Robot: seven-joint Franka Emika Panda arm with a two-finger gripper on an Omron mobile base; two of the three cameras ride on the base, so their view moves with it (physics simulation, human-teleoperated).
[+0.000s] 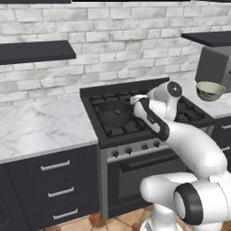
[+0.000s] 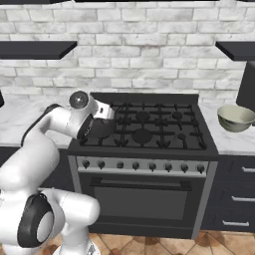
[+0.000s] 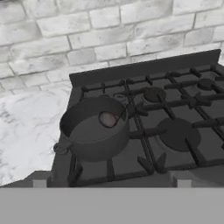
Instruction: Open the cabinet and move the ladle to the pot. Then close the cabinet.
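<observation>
The low dark pot (image 3: 94, 127) stands on the front left burner of the stove (image 1: 135, 88). The ladle (image 3: 107, 118) lies in it, bowl down inside and thin handle leaning over the rim toward the back right. My gripper (image 3: 111, 183) is open, its fingertips (image 3: 39, 183) spread wide with nothing between them. It hovers near the pot, looking down at it and clear of it. In the left base view the hand (image 1: 134, 100) is just right of the pot (image 1: 113, 113). In the right base view the hand (image 2: 108, 111) hangs above the pot (image 2: 102, 129). The cabinet is partly in view at the right.
A pale olive bowl (image 1: 210, 90) sits on the counter right of the stove. White marble counter (image 1: 40, 126) runs to the left, over black drawers (image 1: 56, 185). Dark shelves (image 1: 36, 50) jut from the brick wall on both sides. The oven door (image 2: 144, 199) faces me.
</observation>
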